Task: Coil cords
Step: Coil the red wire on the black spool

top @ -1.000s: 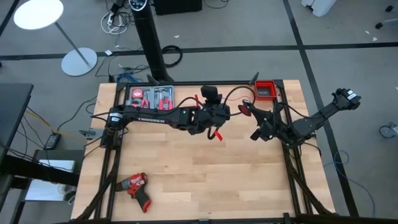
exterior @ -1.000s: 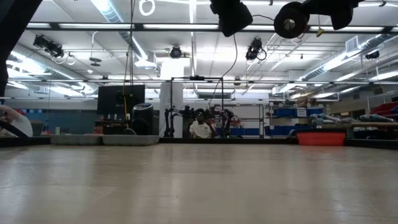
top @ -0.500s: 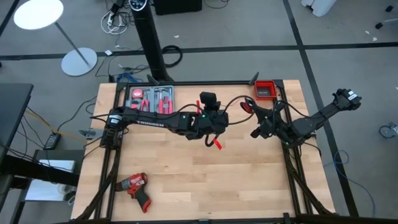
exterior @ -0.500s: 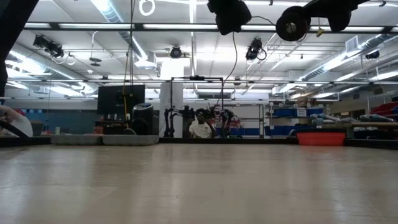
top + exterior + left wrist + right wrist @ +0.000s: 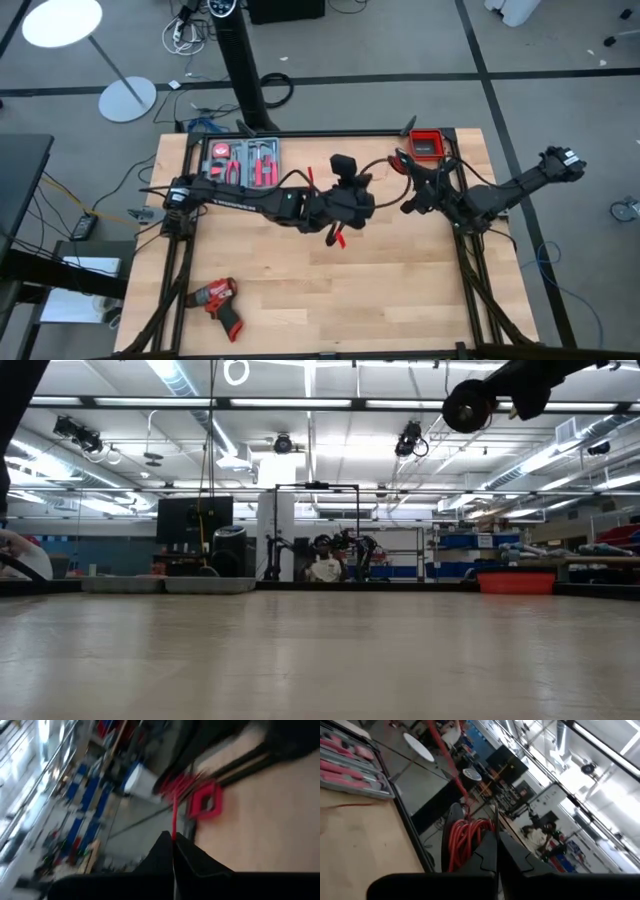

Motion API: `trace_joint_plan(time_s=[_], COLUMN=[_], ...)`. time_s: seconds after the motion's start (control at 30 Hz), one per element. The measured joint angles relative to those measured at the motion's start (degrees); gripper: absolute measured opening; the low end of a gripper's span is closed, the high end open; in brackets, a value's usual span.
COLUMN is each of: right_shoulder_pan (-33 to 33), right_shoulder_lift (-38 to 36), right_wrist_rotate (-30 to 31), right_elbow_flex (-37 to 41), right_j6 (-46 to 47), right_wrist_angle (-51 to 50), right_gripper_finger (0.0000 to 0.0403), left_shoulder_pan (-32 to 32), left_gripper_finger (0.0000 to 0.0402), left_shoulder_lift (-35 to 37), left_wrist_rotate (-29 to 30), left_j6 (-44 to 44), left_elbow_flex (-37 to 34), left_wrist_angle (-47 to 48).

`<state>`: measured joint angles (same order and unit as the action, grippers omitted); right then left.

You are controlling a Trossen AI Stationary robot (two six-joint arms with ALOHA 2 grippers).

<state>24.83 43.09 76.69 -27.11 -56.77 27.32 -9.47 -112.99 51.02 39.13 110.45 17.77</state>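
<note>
Both dark arms hold cords in the air above the light wooden table (image 5: 300,270).

The left gripper (image 5: 340,225) is pinched on the thin bright red wire (image 5: 174,815); the right gripper (image 5: 408,205) is clamped on a reel of red wire. The grey tool tray (image 5: 243,158) holds red-handled hand tools. The small red square bin (image 5: 426,145) seems to hold something dark, hard to make out. A thicker black cable (image 5: 375,160) arcs between the arms, its ends hidden.
</note>
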Motion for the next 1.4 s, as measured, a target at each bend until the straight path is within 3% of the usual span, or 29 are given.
trace_joint_plan(time_s=[0.43,0.6,0.83,1.13,1.4], right_shoulder_pan=[-7.62,-8.19,-7.89,-5.22,-2.99], right_shoulder_lift=[2.27,3.29,3.48,3.41,3.34], right_wrist_rotate=[-8.81,-14.6,-19.32,-21.46,-20.87], right_elbow_flex=[0.0,0.0,0.0,0.02,0.02], right_j6=[6.73,7.46,12.13,13.26,13.24], right_wrist_angle=[4.66,12.39,14.22,14.96,14.94], right_gripper_finger=[0.0,0.0,0.0,0.0,0.0], left_shoulder_pan=[-1.94,-1.43,-0.09,-0.03,-0.11], left_gripper_finger=[0.0,0.0,0.0005,0.0005,0.0021], left_shoulder_lift=[0.0,-0.74,-2.56,-3.78,-3.76], left_wrist_rotate=[-14.25,-16.13,-20.68,-20.16,-19.3], left_j6=[1.81,-3.64,-13.49,-15.64,-18.43], left_elbow_flex=[0.0,0.0,-3.75,-14.29,-15.24], left_wrist_angle=[-4.75,-4.61,-6.2,-17.74,-18.3])
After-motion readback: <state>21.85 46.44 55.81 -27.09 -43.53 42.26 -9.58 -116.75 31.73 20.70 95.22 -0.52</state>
